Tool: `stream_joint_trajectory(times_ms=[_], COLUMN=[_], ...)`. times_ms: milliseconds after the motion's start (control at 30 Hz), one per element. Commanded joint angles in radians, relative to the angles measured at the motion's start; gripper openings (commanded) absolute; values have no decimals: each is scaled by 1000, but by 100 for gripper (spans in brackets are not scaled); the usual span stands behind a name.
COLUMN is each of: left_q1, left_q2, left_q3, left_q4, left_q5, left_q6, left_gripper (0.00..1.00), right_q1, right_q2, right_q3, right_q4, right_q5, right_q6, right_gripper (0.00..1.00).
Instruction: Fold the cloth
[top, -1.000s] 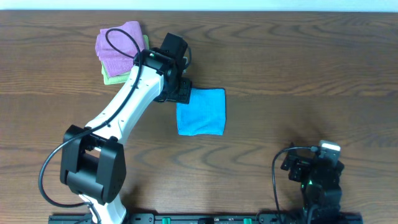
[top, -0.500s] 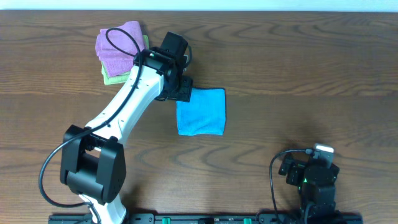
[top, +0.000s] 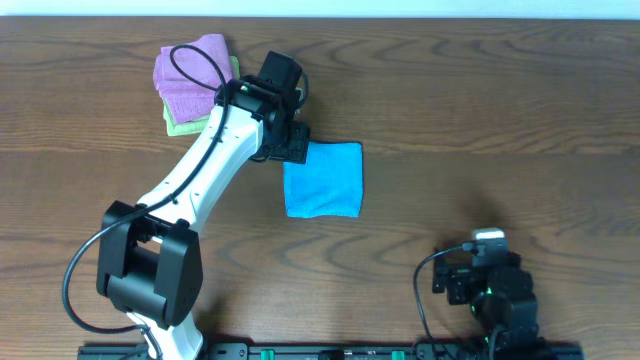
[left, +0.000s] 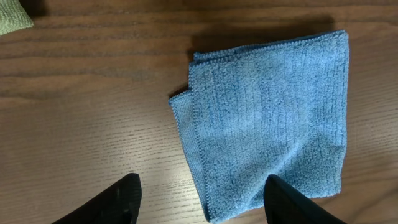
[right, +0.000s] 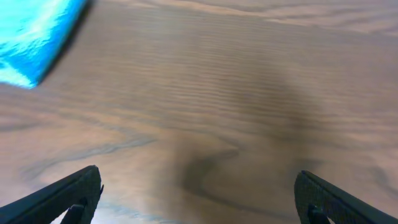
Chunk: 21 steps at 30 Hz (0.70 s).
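The sky-blue cloth (top: 324, 179) lies folded into a small square on the wooden table, near the middle. In the left wrist view the cloth (left: 267, 118) shows layered edges at its left side. My left gripper (top: 290, 148) is open and empty at the cloth's upper left corner; in its wrist view the fingers (left: 199, 202) straddle the cloth's lower left edge without holding it. My right gripper (top: 483, 258) is open and empty near the front right of the table, far from the cloth. A corner of the cloth (right: 34, 37) shows in the right wrist view.
A pink folded cloth (top: 190, 68) sits on a light green folded cloth (top: 180, 125) at the back left, beside the left arm. A corner of the green cloth (left: 12, 17) shows in the left wrist view. The table's front edge is close behind the right arm.
The right arm has moved left and a little lower. The left arm and the cloth have not moved.
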<state>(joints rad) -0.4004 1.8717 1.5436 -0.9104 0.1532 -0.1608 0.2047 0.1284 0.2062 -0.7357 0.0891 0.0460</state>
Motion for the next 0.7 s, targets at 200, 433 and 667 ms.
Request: stream_joint_trajectory(times_ms=[200, 433, 667], left_q1=[0, 0, 0], left_q2=[-24, -24, -24], left_q3=[14, 14, 14], left_q4=[4, 5, 7], left_q5=[-6, -6, -6], left_q6=[-9, -12, -12], left_gripper=[65, 65, 65], right_q1=[47, 47, -6], right_q2=[-10, -10, -13], right_q3=[-6, -6, -6], right_q4=[2, 0, 42], right_q5=[-158, -120, -35], right_q6=[-43, -277, -657], right_gripper=[99, 99, 99])
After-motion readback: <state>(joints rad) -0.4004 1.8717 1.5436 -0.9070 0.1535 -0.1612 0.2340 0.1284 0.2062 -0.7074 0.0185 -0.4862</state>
